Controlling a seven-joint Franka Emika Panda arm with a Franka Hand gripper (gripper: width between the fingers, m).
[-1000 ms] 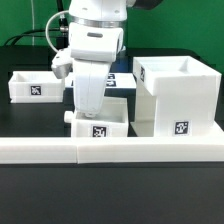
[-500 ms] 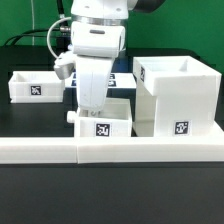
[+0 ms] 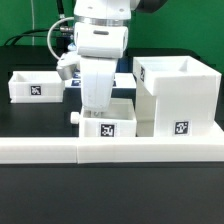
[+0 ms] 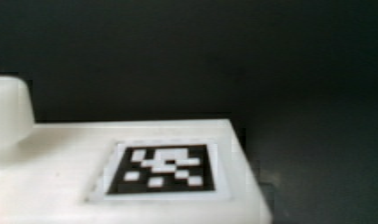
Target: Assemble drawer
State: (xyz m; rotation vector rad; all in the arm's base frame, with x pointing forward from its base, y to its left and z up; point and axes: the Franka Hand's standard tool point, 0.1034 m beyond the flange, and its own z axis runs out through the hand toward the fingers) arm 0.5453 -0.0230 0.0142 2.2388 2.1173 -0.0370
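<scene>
A small white drawer box with a marker tag on its front and a knob on the side toward the exterior view's left stands at the table's middle. My gripper reaches down into it from above; the fingertips are hidden by the box wall. The box moves along with the gripper. The big white open-topped drawer housing stands close on the exterior view's right. A second small drawer box sits at the far left. The wrist view shows the held box's tagged face and its knob.
A long white rail runs across the front of the table, just before the box and housing. The black table top lies beyond the box. A bit of the marker board shows behind the arm.
The gripper and the small drawer box have slid together toward the exterior view's right, closing the gap to the drawer housing.
</scene>
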